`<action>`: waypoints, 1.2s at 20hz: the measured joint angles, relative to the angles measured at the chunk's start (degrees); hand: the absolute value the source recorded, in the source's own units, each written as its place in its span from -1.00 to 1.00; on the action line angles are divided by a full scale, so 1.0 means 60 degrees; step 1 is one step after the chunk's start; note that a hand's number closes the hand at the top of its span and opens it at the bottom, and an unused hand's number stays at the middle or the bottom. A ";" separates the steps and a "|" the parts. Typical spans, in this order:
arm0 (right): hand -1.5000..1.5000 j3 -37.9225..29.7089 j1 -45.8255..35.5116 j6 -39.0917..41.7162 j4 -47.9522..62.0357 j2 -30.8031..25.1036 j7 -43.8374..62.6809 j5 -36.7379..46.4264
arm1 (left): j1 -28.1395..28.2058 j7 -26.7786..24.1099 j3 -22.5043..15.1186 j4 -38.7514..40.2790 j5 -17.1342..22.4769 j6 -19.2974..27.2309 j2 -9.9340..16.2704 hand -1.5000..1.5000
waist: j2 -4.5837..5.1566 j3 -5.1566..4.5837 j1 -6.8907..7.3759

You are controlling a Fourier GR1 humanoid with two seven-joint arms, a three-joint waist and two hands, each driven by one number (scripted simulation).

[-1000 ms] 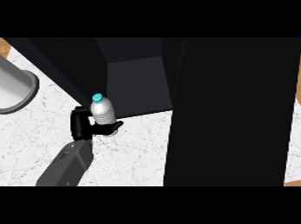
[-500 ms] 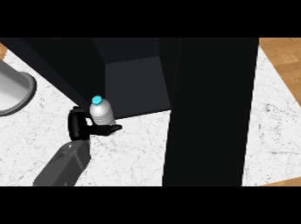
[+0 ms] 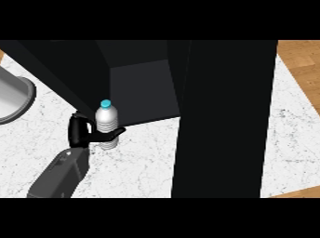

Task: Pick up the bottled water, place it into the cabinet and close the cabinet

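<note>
Bottle: a clear ribbed plastic water bottle with a light blue cap (image 3: 106, 122) stands upright, or very nearly so, just in front of the cabinet's open front, at its left corner.
Left hand: the black left hand (image 3: 82, 133) sits on the bottle's left side; its fingers (image 3: 115, 135) are curled round the lower half of the bottle, hiding part of it.
Left forearm: a grey forearm (image 3: 60, 174) runs from the view's lower edge up to that hand, slanting slightly right toward the bottle.
Bottle base: the bottle's lowest ribs show below the fingers, over the counter; whether the base touches the counter or hangs just above it is hard to tell from this steep angle.
Cabinet: a black box-shaped cabinet (image 3: 138, 90) lies beyond the bottle, its dark grey inner floor and back wall showing through the open front.
Cabinet door: a tall black panel (image 3: 221, 121), most likely the open door seen edge on, stands to the right of the bottle and reaches from the view's top almost to its lower edge.
Counter: white marble-patterned counter (image 3: 138, 158) spreads under and around the bottle, on both sides of the black panel.
Grey vessel: a large round grey metal pot or bin (image 3: 5, 95) sits well left of the bottle, cut off by the view's left edge.
Floor: brown wooden floor (image 3: 307, 69) shows far to the right of the bottle, past the counter's edge.
</note>
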 measured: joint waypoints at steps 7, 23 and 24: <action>-1.00 -0.0063 0.0034 0.0066 0.0029 -0.0053 -0.0005 0.0086 | -0.0152 0.0047 0.0044 0.0209 0.0200 -0.0335 -0.0222 1.00 | -0.0008 -0.0083 0.0260; 1.00 -0.0217 0.0368 0.0314 -0.0535 -0.0329 0.0255 0.0020 | -0.0431 0.0387 -0.0194 0.0611 0.0643 -0.1754 -0.0489 1.00 | -0.0066 -0.0163 0.0903; 1.00 -0.0214 0.0446 0.0386 -0.0617 -0.0364 0.0300 -0.0044 | -0.0409 0.0386 -0.0217 0.0603 0.0692 -0.1881 -0.0490 1.00 | -0.0072 -0.0165 0.0921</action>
